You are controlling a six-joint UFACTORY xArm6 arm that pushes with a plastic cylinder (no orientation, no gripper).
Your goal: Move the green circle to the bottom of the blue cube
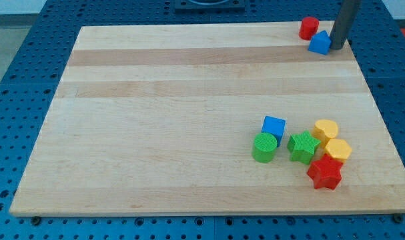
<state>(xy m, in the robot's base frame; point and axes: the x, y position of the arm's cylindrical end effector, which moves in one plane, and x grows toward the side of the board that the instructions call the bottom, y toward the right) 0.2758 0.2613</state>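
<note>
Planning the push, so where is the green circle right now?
The green circle sits at the view's lower right, just below-left of the blue cube and left of the green star.

The dark rod ran out of the view's top edge, so its upper length and the arm above it were cut off. My tip stood just beside a small blue block at the view's top right, and contact between them could not be told. That blue block was too small to name its shape. A red block beside it was perhaps a cylinder. A red star hid the lower edge of a yellow block. The counter showed whole, while the blue pegboard around it was cut off by every edge.
</note>
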